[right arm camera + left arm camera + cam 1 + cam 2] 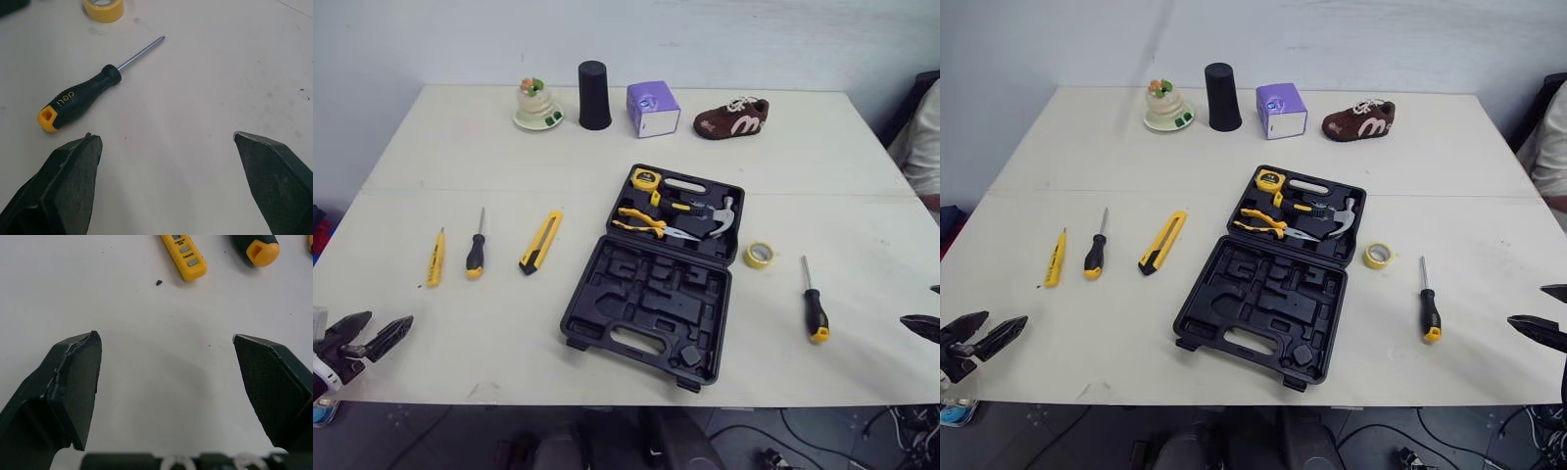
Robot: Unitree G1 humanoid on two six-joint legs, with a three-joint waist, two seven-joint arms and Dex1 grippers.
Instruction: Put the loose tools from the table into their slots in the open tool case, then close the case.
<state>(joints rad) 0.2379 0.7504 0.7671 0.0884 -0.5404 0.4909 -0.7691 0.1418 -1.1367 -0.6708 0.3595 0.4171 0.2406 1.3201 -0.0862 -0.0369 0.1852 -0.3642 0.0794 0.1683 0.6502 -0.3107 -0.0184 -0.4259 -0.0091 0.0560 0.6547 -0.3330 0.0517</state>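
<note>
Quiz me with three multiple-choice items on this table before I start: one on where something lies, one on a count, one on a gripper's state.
1. Relative to the tool case, where does the yellow tape roll lie?
A. Inside it.
B. On the table, to its right.
C. On its left.

2. How many loose tools lie on the table left of the tool case?
A. Two.
B. Five.
C. Three.

3. What state is the left gripper in?
A. Open, holding nothing.
B. Shut on a hammer.
C. Shut on pliers.

Answers:
1 B: the roll sits on the table by the case's right edge.
2 C: a yellow tester pen, a black-handled screwdriver and a yellow utility knife lie there.
3 A: its fingers stand wide apart over bare table.
</note>
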